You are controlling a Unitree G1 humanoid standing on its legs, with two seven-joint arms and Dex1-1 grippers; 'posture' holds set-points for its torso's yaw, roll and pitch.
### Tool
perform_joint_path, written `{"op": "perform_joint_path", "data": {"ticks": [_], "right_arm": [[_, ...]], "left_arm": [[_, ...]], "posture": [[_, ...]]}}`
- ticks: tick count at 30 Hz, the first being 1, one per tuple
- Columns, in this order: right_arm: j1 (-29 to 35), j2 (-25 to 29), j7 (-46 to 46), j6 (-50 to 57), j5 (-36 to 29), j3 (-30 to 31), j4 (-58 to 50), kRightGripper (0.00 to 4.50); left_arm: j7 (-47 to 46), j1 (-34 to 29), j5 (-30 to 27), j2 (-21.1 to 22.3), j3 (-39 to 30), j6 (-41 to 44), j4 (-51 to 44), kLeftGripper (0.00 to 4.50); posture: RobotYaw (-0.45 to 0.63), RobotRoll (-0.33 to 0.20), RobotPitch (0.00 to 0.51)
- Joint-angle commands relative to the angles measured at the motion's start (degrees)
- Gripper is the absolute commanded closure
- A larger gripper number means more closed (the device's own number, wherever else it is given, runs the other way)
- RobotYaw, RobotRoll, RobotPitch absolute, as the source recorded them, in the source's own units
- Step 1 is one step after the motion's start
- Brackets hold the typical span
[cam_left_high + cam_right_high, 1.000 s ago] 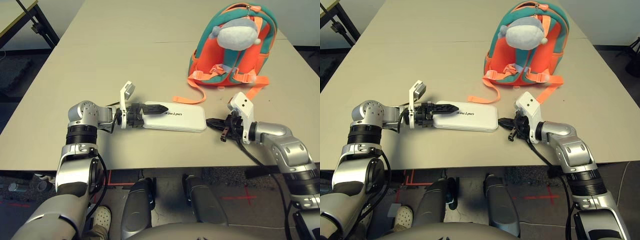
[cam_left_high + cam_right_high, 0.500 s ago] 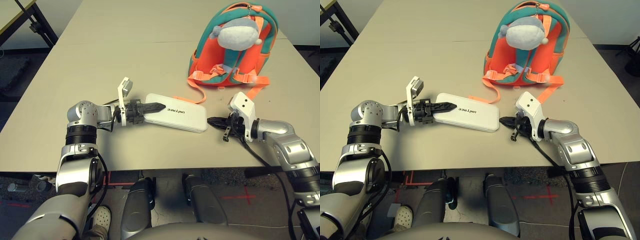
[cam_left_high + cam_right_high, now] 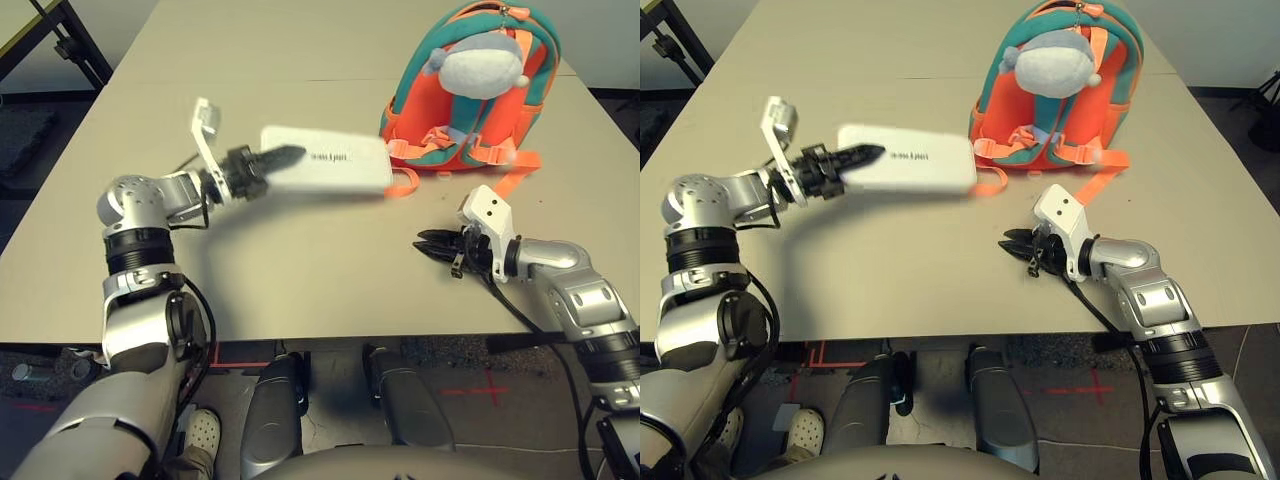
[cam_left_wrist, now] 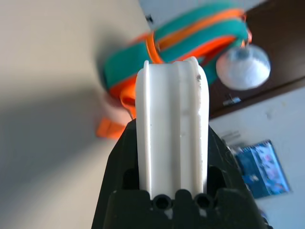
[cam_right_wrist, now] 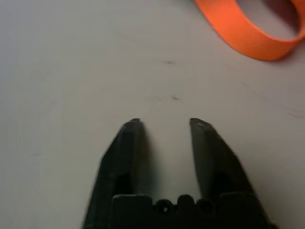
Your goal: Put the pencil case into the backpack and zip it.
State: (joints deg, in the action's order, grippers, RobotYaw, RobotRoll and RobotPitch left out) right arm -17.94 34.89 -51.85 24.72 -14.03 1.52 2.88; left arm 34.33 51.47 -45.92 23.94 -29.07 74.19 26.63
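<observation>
Holding the flat white rectangular pencil case (image 3: 325, 160) by one end, your left jaws (image 3: 262, 165) carry it above the worktop (image 3: 300, 60), just beside the orange-and-teal child's backpack (image 3: 470, 90). It could pivot or slip. Your right jaws (image 5: 163, 125) stand narrowly open, empty.

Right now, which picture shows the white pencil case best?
The right eye view: the whole pencil case shows, held off the table by the left gripper. The left eye view shows it equally whole. The left wrist view sees only its end; the right wrist view misses it.
</observation>
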Motion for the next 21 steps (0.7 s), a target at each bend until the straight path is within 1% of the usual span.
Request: {"op": "perform_joint_path", "data": {"ticks": [1, 2, 4, 6, 9, 13, 17, 21], "right_arm": [[-1.6, 0.4, 4.4, 6.1, -4.0, -7.6, 3.2, 1.03], [-1.9, 0.5, 4.9, 7.0, -4.8, -8.7, 3.3, 0.63], [-2.6, 0.7, 6.0, 9.8, -7.0, -11.9, 3.5, 0.01], [-3.9, 0.9, 8.1, 14.1, -10.3, -16.5, 3.2, 0.00], [-5.7, 1.0, 11.3, 20.1, -14.7, -21.6, 1.6, 0.00], [-8.3, 0.2, 14.9, 24.4, -18.7, -25.8, 0.9, 0.00], [-11.1, -1.5, 18.6, 25.1, -20.8, -27.2, 1.7, 0.00], [-14.6, -4.3, 21.0, 22.1, -19.6, -25.4, 3.9, 0.00]], "left_arm": [[-1.0, 0.9, -1.3, 2.1, -2.0, -1.0, -1.5, 3.19], [-1.2, 0.9, -1.4, 2.4, -2.1, -1.1, -1.6, 3.19], [-1.2, 0.5, -1.4, 2.9, -2.1, -1.3, -1.4, 3.19], [-1.4, -0.1, -1.1, 3.1, -2.1, -1.8, -1.1, 3.19], [-1.6, -0.9, -1.0, 2.7, -2.1, -2.5, -1.1, 3.19], [-1.9, -1.1, -0.7, 2.0, -1.7, -3.7, -0.6, 3.19], [-2.9, -0.6, -0.1, 1.4, -1.6, -5.4, 0.5, 3.19], [-3.9, 0.2, 0.2, 0.8, -1.6, -8.3, 1.7, 3.19]], "posture": [[-0.17, 0.000, 0.205], [-0.17, 0.000, 0.206], [-0.16, 0.000, 0.205], [-0.16, 0.000, 0.204], [-0.17, 0.000, 0.200], [-0.18, 0.000, 0.195], [-0.19, 0.000, 0.191], [-0.19, 0.000, 0.188]]}}
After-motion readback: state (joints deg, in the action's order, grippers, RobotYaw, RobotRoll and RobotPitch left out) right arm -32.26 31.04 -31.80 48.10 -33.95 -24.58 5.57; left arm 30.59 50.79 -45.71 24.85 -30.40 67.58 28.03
